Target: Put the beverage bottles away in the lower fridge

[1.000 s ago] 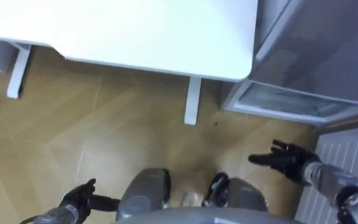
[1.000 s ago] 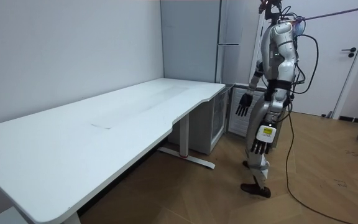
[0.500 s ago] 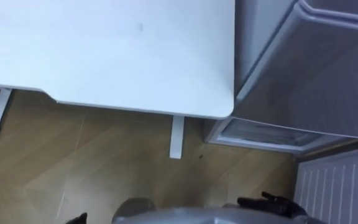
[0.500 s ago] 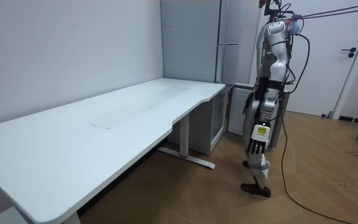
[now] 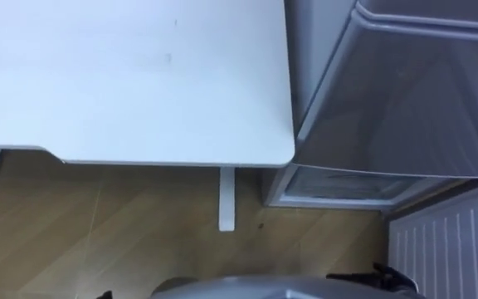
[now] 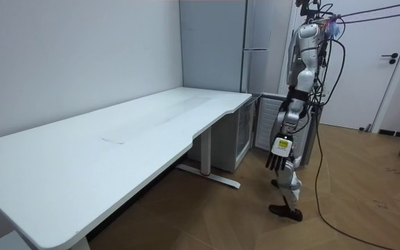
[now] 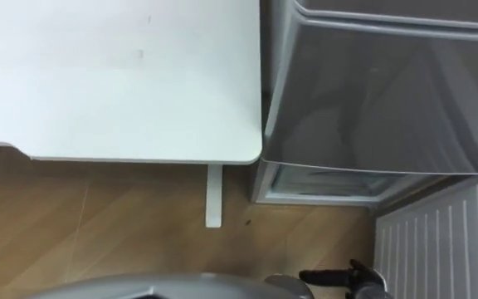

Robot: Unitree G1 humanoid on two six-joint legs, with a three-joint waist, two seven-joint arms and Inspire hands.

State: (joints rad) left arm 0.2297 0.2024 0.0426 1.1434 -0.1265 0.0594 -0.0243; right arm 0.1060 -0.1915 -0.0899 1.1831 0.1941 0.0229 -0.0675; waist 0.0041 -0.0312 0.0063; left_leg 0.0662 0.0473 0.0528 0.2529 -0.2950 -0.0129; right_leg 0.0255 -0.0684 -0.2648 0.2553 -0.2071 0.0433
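The lower fridge appears in the eye views as a pale-framed, glassy-fronted unit on the wooden floor. It stands at the foot of the tall grey fridge, just beside the end of the white table, with a white ribbed panel on its other side. Its door looks open, though the steep downward angle leaves that a judgement, and what is inside cannot be made out through the glass. The task seems to be at its very start: nothing has been loaded, the door is already open, and neither hand carries a drink. The right hand shows at the bottom edge of the eye views with its dark fingers stretched straight out, holding nothing and well apart from the fridge. In the room view the robot stands upright on the floor, close to the table's end and facing the fridges. Its left hand hangs at its side with fingers loosely spread and empty. What is left, by this reading, is fetching the drinks and setting them inside.
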